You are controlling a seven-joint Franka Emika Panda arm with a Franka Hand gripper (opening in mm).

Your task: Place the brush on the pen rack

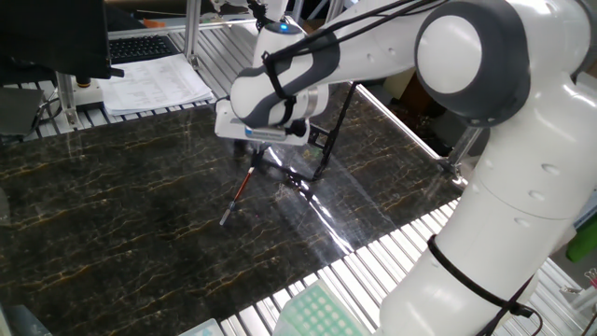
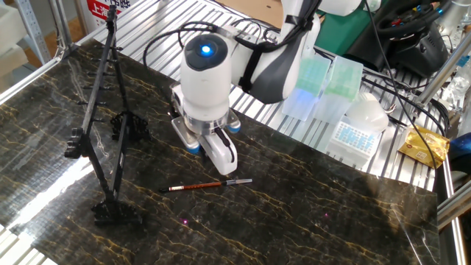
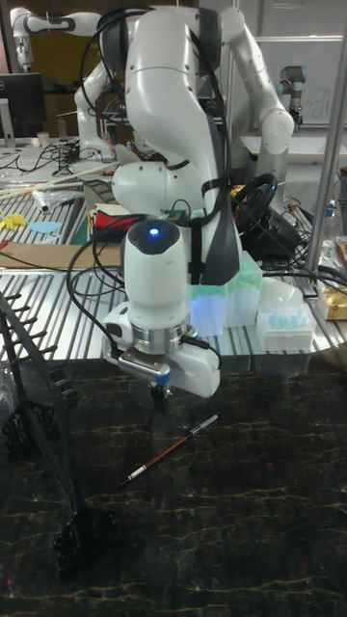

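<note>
**Gripper above the brush's shaft; brush flat on the marble**

You have the brush (image 2: 207, 185) lying flat on the dark marble tabletop (image 2: 309, 221), not on the pen rack (image 2: 103, 125). In the other fixed view it lies nearly level across the picture, its pale grey end to the right and its reddish-brown shaft running left to a dark tip. In the tall fixed view the brush (image 3: 166, 451) slants, its grey end up and to the right.

Your gripper (image 2: 224, 163) hangs off the white wrist with the blue light on top, roughly over the reddish-brown shaft of the brush. In the other fixed view the white finger (image 2: 220, 154) comes down close to the brush, but you cannot tell whether it touches. The jaws are shut. Nothing is visibly held.

The pen rack stands upright to the left of the brush in the other fixed view, apart from it; its thin black rods slant up to a peak at the far left. In one fixed view the rack (image 1: 322, 149) sits just behind the wrist, and the brush (image 1: 238, 191) runs out from under the gripper (image 1: 256, 147) toward the near left.

Pale green pipette-tip boxes (image 2: 324, 85) rest on the ribbed metal bench beyond the marble — well away from the brush.
</note>
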